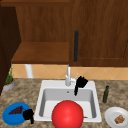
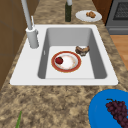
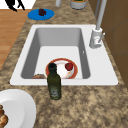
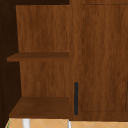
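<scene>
Left hand [image 1: 28, 115]: matte black all over, human-like shape, slender fingers, no arm or wrist attached. Right hand [image 1: 81, 82]: the same plain black, without markings, cables or screws.

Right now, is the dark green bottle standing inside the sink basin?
No, the dark green bottle stands upright on the granite counter beside the sink, outside the basin, as the right side view shows.

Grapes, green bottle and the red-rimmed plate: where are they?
Dark purple grapes [image 2: 117, 112], left side view, middle of the bunch.
Dark green glass bottle [image 3: 54, 83], right side view, its body.
Round red-rimmed white plate [image 2: 71, 62], left side view, white centre.
</scene>
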You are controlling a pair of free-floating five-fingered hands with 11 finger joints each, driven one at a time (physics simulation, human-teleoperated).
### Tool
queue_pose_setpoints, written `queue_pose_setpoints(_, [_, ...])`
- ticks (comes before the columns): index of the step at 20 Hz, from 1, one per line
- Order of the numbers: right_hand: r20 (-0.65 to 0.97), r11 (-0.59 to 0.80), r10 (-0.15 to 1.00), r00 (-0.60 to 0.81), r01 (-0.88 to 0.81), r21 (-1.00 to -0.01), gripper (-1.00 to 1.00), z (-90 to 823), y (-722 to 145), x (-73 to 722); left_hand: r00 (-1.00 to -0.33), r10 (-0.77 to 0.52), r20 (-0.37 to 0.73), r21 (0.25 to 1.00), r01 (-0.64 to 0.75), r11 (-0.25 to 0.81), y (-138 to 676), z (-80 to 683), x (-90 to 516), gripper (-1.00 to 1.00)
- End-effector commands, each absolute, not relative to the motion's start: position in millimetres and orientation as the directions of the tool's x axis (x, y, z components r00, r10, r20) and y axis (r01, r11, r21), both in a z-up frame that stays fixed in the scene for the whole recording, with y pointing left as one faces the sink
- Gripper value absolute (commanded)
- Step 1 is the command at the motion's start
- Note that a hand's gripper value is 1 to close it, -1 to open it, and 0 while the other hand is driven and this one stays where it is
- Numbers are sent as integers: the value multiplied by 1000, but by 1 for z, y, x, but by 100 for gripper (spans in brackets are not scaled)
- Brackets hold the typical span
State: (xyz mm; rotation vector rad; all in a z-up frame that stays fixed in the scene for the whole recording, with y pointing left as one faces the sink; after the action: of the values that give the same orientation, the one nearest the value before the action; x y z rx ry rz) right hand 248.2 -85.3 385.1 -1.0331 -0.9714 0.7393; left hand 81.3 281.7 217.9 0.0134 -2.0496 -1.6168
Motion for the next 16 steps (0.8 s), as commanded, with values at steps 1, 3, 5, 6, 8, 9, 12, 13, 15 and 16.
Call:
queue_pose_setpoints(1, [411,441,794,448,41,-896,-100,390,-85,248,-862,-321,392,908,306,286,282,218,81,0])
queue_pose_setpoints(3, [438,467,774,458,54,-883,-100,392,-83,243,-862,-321,392,908,306,286,282,218,81,0])
queue_pose_setpoints(5, [455,490,764,458,47,-871,-100,395,-81,229,-862,-321,392,908,306,286,282,218,81,0])
queue_pose_setpoints(6, [465,501,764,447,44,-865,-100,397,-82,220,-862,-321,392,908,306,286,282,218,81,0])
queue_pose_setpoints(8, [501,525,758,417,66,-849,-100,395,-80,209,-862,-321,392,908,306,286,282,218,81,0])
queue_pose_setpoints(9, [516,535,750,414,78,-841,-100,394,-79,203,-862,-321,392,908,306,286,282,218,81,0])
queue_pose_setpoints(12, [548,562,729,410,100,-821,-100,393,-74,187,-862,-321,392,908,306,286,282,218,81,0])
queue_pose_setpoints(13, [558,570,722,408,107,-815,-100,392,-73,181,-862,-321,392,908,306,286,282,218,81,0])
queue_pose_setpoints(15, [579,583,702,414,132,-802,-100,392,-67,174,-862,-321,392,908,306,286,282,218,81,0])
queue_pose_setpoints(16, [588,588,693,418,143,-796,-100,392,-66,171,-862,-321,392,908,306,286,282,218,81,0])
